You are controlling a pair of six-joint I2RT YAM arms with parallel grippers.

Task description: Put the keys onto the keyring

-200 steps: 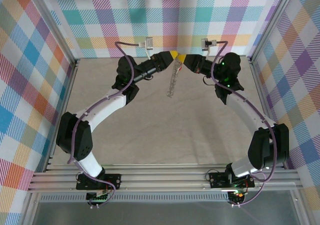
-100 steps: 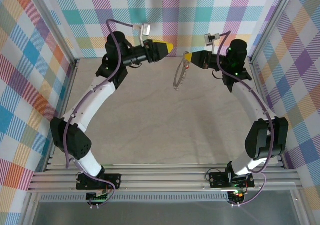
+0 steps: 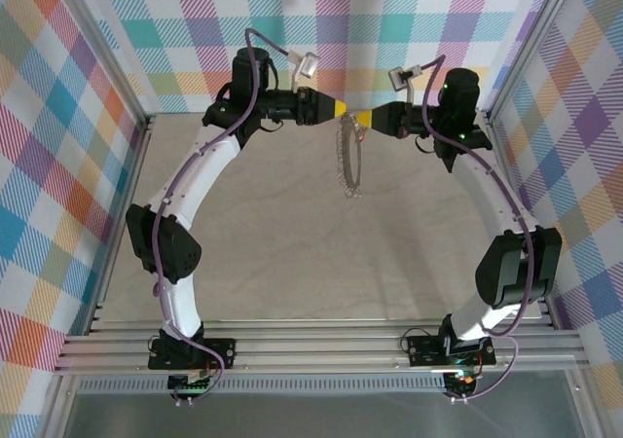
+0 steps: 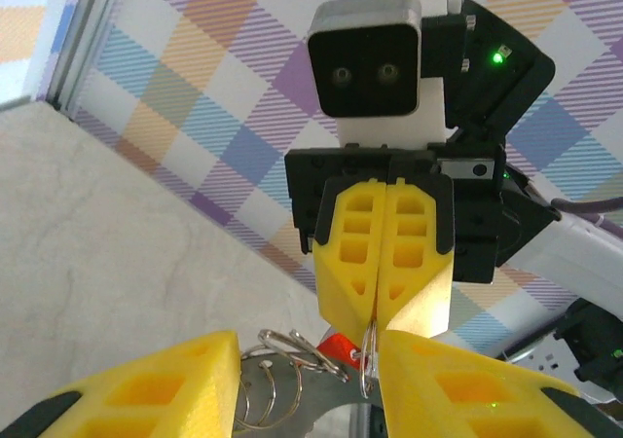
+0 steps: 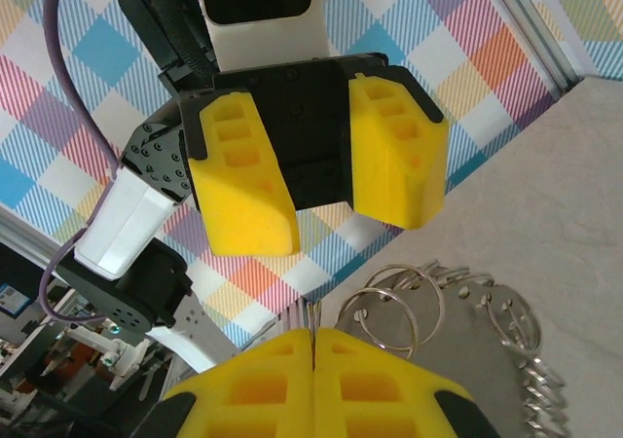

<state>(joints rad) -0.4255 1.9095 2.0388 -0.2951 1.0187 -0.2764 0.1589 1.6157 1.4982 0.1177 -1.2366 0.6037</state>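
The keyring is a flat grey metal plate, with silver rings and coils along its rim, that hangs down over the table from my right gripper. That gripper is shut on one thin ring at the top of the keyring. My left gripper faces it tip to tip. Its jaws stand open around the top rings without pinching them. The key's red head shows between the left fingers, just under the right gripper's shut tips. The key's blade is hidden.
Both arms reach to the far end of the beige table, close to the checked back wall. Metal frame posts stand at the back corners. Purple cables loop over the wrists.
My left gripper pulled away to the left and has come back to meet the right gripper's tip. The right gripper has stayed shut on the keyring, which swung and now hangs straighter.
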